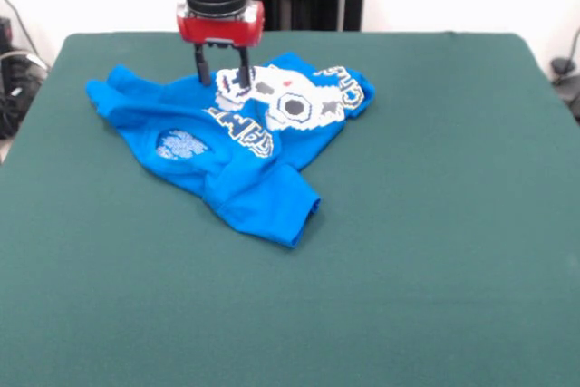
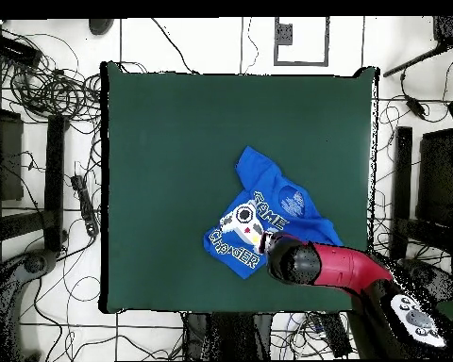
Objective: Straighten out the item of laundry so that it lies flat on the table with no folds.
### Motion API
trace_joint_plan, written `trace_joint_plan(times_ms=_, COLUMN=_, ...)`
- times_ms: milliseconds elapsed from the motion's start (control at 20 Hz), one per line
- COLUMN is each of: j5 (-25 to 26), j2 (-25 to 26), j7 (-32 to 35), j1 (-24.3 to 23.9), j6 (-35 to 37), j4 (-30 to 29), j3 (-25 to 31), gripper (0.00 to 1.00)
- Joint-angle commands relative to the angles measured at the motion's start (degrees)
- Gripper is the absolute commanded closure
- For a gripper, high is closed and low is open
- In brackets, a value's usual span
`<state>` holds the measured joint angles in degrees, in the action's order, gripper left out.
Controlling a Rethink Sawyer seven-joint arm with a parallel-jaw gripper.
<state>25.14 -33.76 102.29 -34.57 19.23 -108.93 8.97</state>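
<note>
In the front view, the left part of the small bright blue short-sleeved T-shirt (image 1: 237,147) is a bunched sleeve and shoulder with ridges of cloth, and a pale patch of print shows through the open neck hole there. It is crumpled because the cloth is doubled over itself, not spread. The shirt lies on the large dark green felt-covered table (image 1: 435,251), in the far-left part of it, with bare cloth all round.

Moving right, the red and black arm comes down from above and its gripper (image 1: 222,79) stands over the shirt's far edge, just where the white pixel-style game-controller print begins. The two dark fingers (image 1: 201,64) hang apart with a clear gap between them, their tips at or just into the fabric. The white by the tips is the flat print, but I cannot be sure from this angle whether any cloth is truly pinched. The placement makes sense as a grasp point: an edge near the print, from which a pull away from the bunched part could draw the fold open.

Further right, the print and white block letters lie partly folded, and a blue flap runs toward the near side, ending in a hemmed edge.

The overhead view agrees: the shirt is compact and folded, near the table edge nearest the robot's base, with the arm over one side of it. Judging by this, flattening is barely begun.
</note>
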Motion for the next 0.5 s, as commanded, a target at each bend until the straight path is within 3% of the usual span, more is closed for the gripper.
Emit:
trace_joint_plan(times_ms=50, j5=-1.9, j2=-0.5, j7=5.4, j1=2.2, j6=1.1, j4=3.5, j3=1.9, gripper=0.0)
trace_joint_plan(times_ms=500, j5=-3.4, j2=-2.1, j7=4.0, j1=2.3, j6=4.9, j4=5.1, j3=3.2, gripper=0.0)
